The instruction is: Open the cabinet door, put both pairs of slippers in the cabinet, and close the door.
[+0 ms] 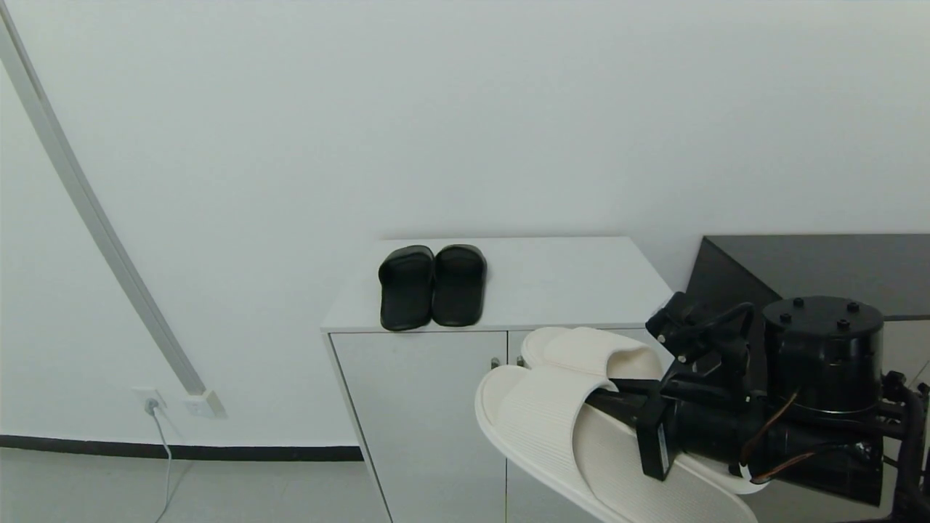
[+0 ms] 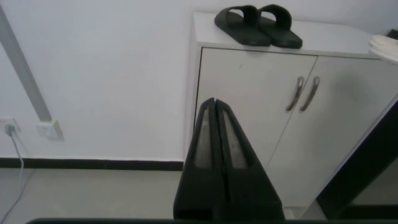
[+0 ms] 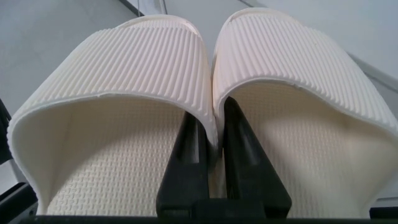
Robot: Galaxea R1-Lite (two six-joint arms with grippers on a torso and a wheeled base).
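Black two-fingered right claw (image 3: 214, 127) is clamped on a pair of cream-white ribbed foam slippers (image 3: 124, 74). One finger sits inside each slipper, under the strap, and the two fingers pinch the slippers' touching inner walls between them. In the head view this right claw (image 1: 614, 399) holds the cream pair (image 1: 552, 418) in the air, side by side, toes pointing away from the arm. The pair hangs in front of the upper right part of a white two-door cabinet (image 1: 414, 407).

The left claw (image 2: 215, 104) has its two dark fingers pressed flat together with nothing between them. It hangs low, well apart from the cabinet (image 2: 249, 93), and points toward the left door.

Both cabinet doors are shut. Two slim upright metal handles (image 2: 303, 93) stand just beside each other at the seam where the doors meet.

On the cabinet's flat white top lies a pair of black rubber slide slippers (image 1: 432, 285). They lie side by side, touching, on the left half of the top, with one end at the front edge. The left wrist view shows the same black pair (image 2: 258, 25).

A dark grey panel (image 1: 821, 261) stands just beyond the cabinet's right side. Behind everything is a plain white wall. On its left a grey rail (image 1: 94, 211) slants down to a small white box. Near the box is a wall socket (image 1: 150, 402) with a plug and a cable trailing toward the floor.
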